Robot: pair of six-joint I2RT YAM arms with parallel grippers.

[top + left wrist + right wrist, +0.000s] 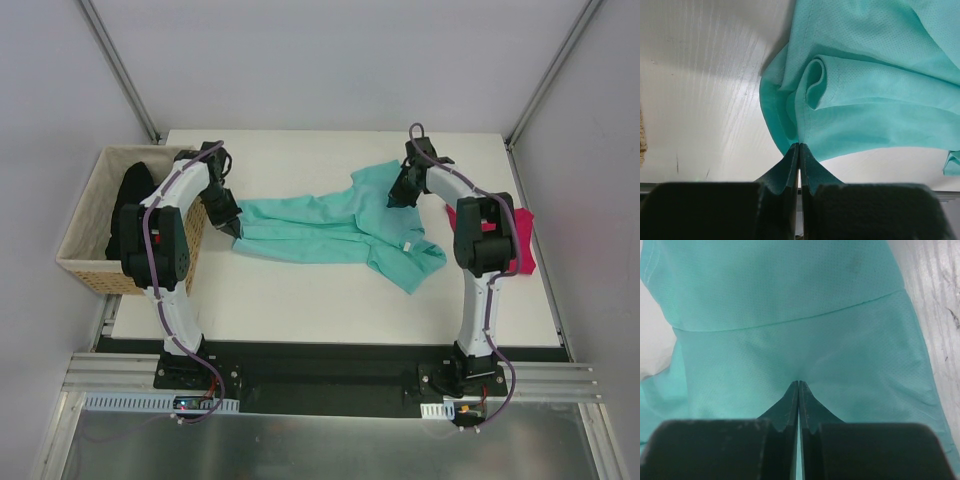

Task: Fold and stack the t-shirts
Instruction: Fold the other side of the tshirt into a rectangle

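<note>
The teal shirt [310, 228] stretches crosswise between the left gripper [233, 224] and right gripper [398, 195], each clamped shut on its cloth.

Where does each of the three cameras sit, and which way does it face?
Top external: above and behind the arms, looking down on the table and teal t-shirt; both arms show.
Left wrist: on the left arm, facing the t-shirt's bunched edge; left fingers shut on it.
Right wrist: on the right arm, facing smooth teal cloth; right fingers shut on it.
Shared: all show the teal t-shirt.
</note>
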